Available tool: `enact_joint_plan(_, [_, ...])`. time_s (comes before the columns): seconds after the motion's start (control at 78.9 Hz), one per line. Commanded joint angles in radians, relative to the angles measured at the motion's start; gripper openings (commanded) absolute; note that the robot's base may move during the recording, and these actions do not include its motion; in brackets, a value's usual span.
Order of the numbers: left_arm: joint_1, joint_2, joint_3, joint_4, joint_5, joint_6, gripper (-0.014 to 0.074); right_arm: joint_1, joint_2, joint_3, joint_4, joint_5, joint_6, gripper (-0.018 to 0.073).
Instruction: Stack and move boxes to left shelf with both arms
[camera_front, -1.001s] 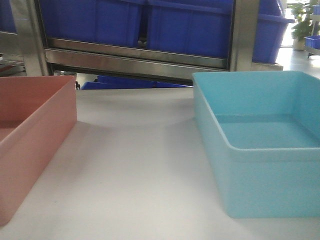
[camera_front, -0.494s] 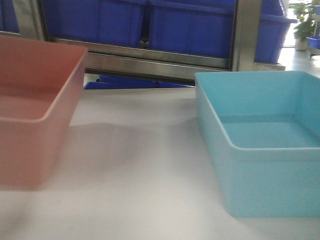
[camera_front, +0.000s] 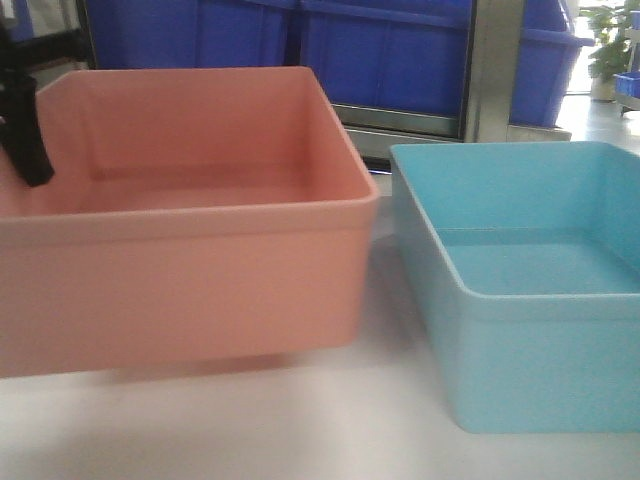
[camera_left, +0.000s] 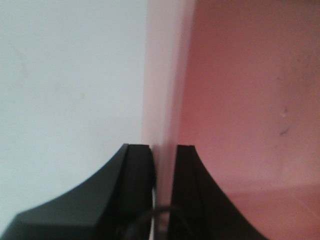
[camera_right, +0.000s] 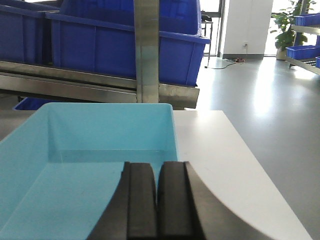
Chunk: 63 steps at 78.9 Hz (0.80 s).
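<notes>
Pink bin (camera_front: 190, 290) hangs just above the white table (camera_front: 300, 430), its left wall pinched between the fingers of the left gripper (camera_left: 163, 152); the blue bin (camera_front: 530, 340) rests on the table just to its right, close but apart, their long axes seemingly parallel, running away from the camera; nesting likely needs a rightward carry with the pink base clearing the blue rim; the right gripper (camera_right: 157, 170), fingers pressed together on nothing, is nearer the blue bin; no writing is readable.
</notes>
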Motion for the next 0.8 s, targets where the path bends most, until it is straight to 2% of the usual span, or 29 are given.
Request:
enact_joint_plan(0.0, [-0.062,-0.058,0.019,-0.063,-0.085,-0.036,-0.0001,-0.005,-0.019,-0.024,0.001,-0.090,-0.003,0.0049])
enact_joint_plan(0.203, [-0.170,-0.058,0.110,-0.055,-0.161,-0.061,-0.0001,-0.005,-0.019,-0.024,0.001,-0.090,-0.003,0.0049])
enact_joint_plan(0.367, [-0.230,-0.058,0.134,-0.051,-0.176,-0.066,-0.0001,-0.005,-0.019,-0.024,0.001,-0.090,-0.003,0.0049])
enact_joint_plan(0.621, [-0.280,-0.047,0.136,-0.049,-0.181,-0.086,-0.0001,-0.005,-0.019,-0.024,0.001,-0.090,-0.003,0.0049])
enact_joint_plan(0.785, [-0.280,-0.043,0.136,-0.049,-0.181,-0.086,-0.0001,-0.005,-0.019,-0.024,0.001,-0.090,-0.003,0.0049])
